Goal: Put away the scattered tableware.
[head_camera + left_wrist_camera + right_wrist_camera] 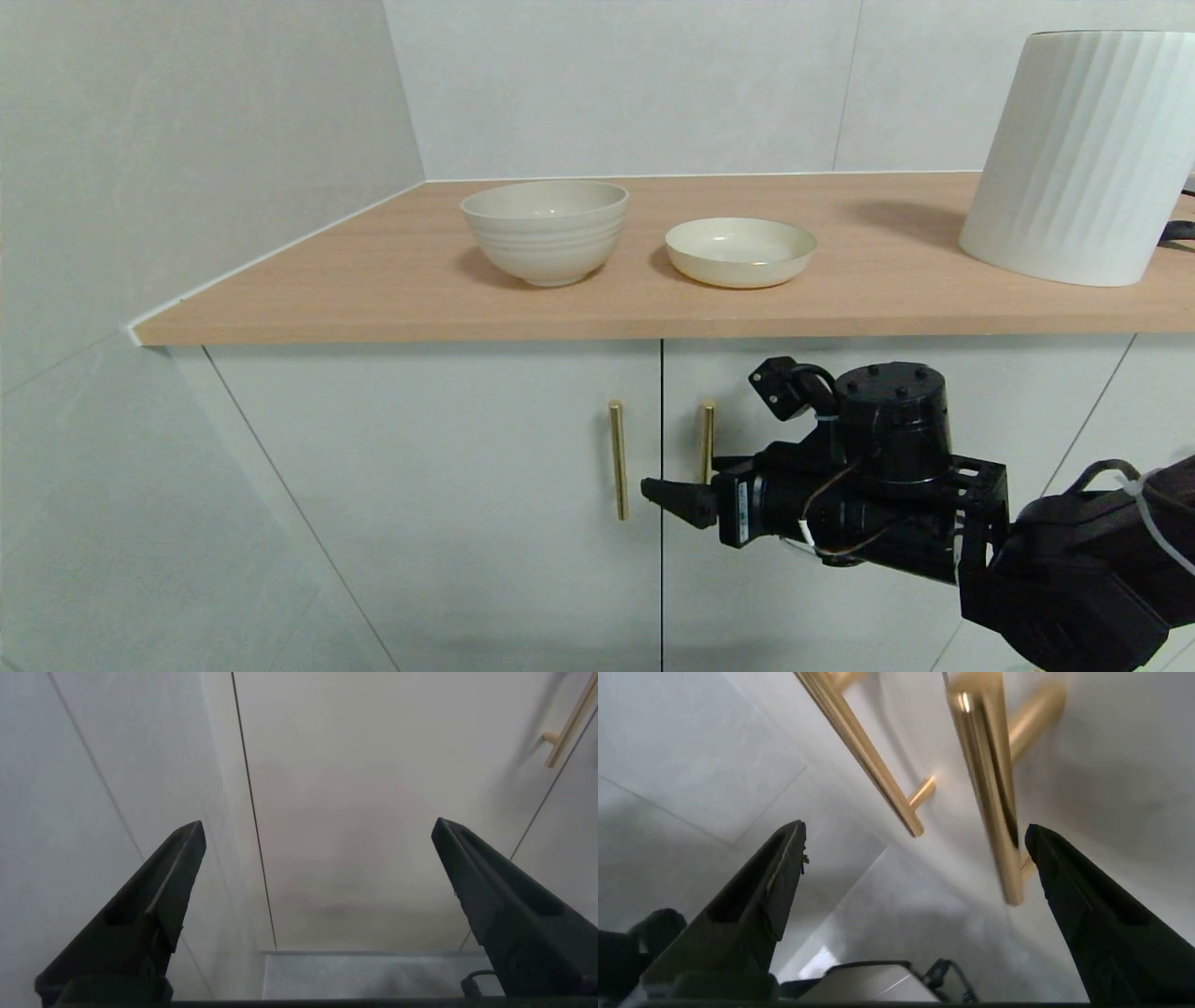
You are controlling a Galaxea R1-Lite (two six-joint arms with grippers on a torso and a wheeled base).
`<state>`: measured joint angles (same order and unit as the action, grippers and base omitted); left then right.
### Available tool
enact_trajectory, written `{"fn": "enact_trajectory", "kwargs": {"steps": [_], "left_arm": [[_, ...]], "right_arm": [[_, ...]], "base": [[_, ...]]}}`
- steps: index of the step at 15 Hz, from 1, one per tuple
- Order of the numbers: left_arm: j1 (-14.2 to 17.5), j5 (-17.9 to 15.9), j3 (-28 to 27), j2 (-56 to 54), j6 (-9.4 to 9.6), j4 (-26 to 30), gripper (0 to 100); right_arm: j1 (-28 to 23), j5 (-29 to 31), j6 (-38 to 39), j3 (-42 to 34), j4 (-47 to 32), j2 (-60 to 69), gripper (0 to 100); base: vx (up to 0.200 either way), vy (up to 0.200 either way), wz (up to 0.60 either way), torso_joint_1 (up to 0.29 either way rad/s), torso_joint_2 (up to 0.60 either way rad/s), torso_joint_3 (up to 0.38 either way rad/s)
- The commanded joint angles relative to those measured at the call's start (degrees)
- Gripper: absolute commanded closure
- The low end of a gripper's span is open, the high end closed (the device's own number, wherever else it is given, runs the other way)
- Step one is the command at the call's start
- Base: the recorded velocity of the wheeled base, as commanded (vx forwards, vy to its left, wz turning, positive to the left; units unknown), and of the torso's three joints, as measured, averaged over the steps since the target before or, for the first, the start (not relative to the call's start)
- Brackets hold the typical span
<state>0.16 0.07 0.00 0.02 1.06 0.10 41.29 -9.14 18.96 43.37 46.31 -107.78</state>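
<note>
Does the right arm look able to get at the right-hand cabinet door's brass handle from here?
Probably yes: the right gripper is open and level with the right door handle, with nothing visible between them.

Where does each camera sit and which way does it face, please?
Head view: on the head, looking down at bowl, plate and cabinet doors; right gripper shows.
Left wrist view: on that wrist, facing cabinet panels; open left gripper shows.
Right wrist view: on that wrist, facing brass handles; open fingers show.
Head and right wrist views share those handles.
</note>
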Motion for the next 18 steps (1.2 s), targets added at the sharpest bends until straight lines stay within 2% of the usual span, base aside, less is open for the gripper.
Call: {"fn": "enact_trajectory", "kwargs": {"steps": [1, 8, 12, 18], "left_arm": [[0.02, 0.01, 0.00, -0.02, -0.01, -0.01, 0], [0.02, 0.01, 0.00, -0.02, -0.01, -0.01, 0], [0.02, 0.01, 0.00, 0.06, -0.09, -0.01, 0], [0.02, 0.01, 0.00, -0.02, -0.09, -0.01, 0]], "right_arm": [[0.46, -0.09, 0.64, 0.04, 0.18, -0.86, 0], [2.22, -0.17, 3.63, 0.22, 0.45, -0.77, 0], [3.36, -0.17, 3.98, -0.22, 3.26, -1.65, 0], [3.53, -0.96, 4.16, -4.70, 3.26, 4.77, 0]], "base": [[0.000, 0.000, 0.00, 0.000, 0.00, 0.000], [0.000, 0.000, 0.00, 0.000, 0.00, 0.000], [0.000, 0.000, 0.00, 0.000, 0.00, 0.000], [0.000, 0.000, 0.00, 0.000, 0.00, 0.000]]}}
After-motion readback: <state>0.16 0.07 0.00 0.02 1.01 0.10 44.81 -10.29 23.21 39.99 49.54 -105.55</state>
